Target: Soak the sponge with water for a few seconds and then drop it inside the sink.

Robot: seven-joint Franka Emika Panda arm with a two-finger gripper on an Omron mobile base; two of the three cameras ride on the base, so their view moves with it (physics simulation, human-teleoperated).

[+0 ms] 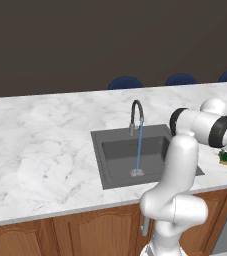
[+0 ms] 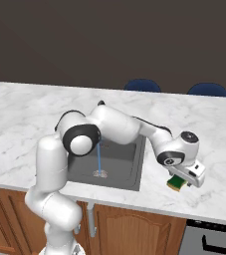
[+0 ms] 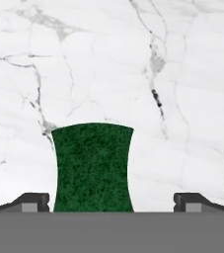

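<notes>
From the left base view, I see the water (image 1: 139, 148) running in a thin blue line from the faucet (image 1: 136, 114) down to the drain of the sink (image 1: 99, 156). The sponge (image 1: 226, 158) sits on the white marble surface (image 1: 40, 145), to the right of the sink and apart from it. My arm reaches over that way.

From the right base view, my tool (image 2: 180, 180) hangs right over the sponge (image 2: 175, 185), very close to it. The sponge lies flat on the surface, near the front edge, beside the sink (image 2: 134, 169) but not in it.

From the hand view, the sponge (image 3: 93, 167) lies between my two finger tips (image 3: 32, 201), nearer the left one. The tool is spread wide and grips nothing yet.

So I think I am at the first step: picking up the sponge. Next I should go down a bit more, maybe shift so the sponge is in the middle, then squeeze. After that comes the water.

I see no words or labels anywhere.
</notes>
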